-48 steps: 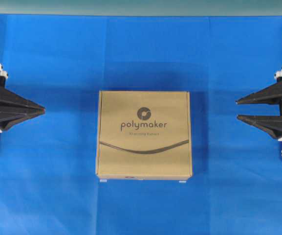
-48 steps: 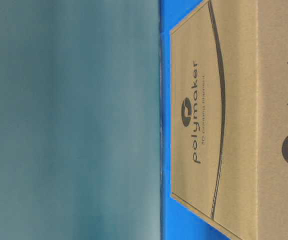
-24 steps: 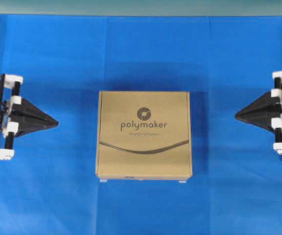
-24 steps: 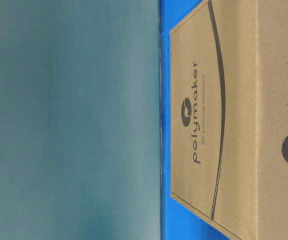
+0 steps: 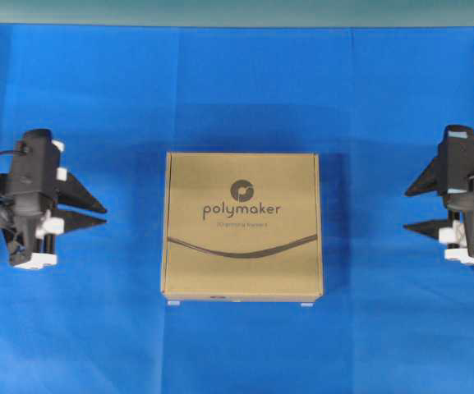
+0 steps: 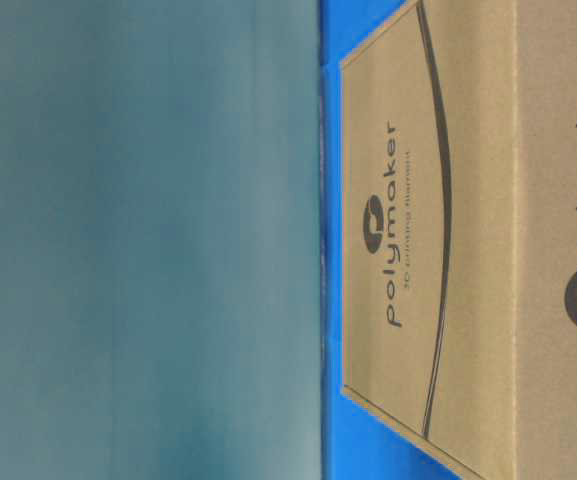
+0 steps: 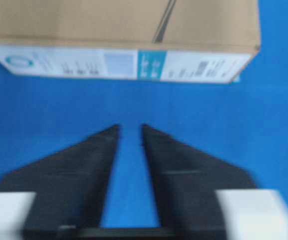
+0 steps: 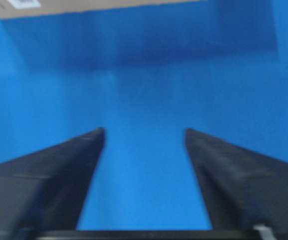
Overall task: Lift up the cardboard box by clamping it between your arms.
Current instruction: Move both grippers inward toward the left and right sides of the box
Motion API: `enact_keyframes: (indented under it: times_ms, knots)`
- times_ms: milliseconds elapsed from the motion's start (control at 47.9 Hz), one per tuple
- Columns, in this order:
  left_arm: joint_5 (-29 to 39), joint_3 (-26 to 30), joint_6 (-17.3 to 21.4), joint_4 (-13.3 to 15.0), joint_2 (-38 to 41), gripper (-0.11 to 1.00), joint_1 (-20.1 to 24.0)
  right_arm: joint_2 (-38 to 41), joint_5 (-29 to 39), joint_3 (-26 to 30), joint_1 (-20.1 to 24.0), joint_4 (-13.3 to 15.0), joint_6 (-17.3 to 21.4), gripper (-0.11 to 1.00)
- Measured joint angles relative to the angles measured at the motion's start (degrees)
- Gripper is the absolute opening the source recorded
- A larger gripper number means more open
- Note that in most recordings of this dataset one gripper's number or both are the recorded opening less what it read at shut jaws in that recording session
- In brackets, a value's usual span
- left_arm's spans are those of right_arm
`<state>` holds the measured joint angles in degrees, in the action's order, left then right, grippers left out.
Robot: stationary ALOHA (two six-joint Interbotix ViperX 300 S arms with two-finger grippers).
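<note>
The cardboard box (image 5: 242,225) lies flat mid-cloth, untouched, between the left gripper (image 5: 98,215) and right gripper (image 5: 411,208), both spread and empty; a clean lift likely needs both closing in level on opposite sides together.

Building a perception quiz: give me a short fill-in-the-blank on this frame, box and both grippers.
1. The cardboard box lies flat on a ____ cloth.
2. The word printed on its top is ____.
3. The left gripper and right gripper both stand ____ the box, not touching it.

Missing words: blue; polymaker; apart from
</note>
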<state>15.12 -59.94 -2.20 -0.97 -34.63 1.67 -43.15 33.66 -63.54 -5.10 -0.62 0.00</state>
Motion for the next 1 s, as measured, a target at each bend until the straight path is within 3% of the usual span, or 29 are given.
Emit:
enact_keyframes:
  times_ms: [125, 209, 501, 1001]
  knots:
    - [0.1, 0.0, 0.0, 0.0, 1.9, 0.75, 0.2, 1.8, 0.2, -0.1, -0.1, 0.1, -0.3, 0.91]
    - [0.1, 0.0, 0.0, 0.0, 3.7, 0.88, 0.6, 3.1, 0.4, -0.1, -0.1, 0.3, -0.5, 1.0]
    - [-5.4, -0.6, 0.0, 0.0, 9.4, 0.87, 2.5, 9.8, -6.9, -1.6, -0.3, 1.0, -0.8, 0.99]
    - [-13.9, 4.2, -0.1, 0.0, 26.2, 0.87, 3.6, 32.3, -24.4, 1.8, -0.3, 2.5, -1.1, 0.99]
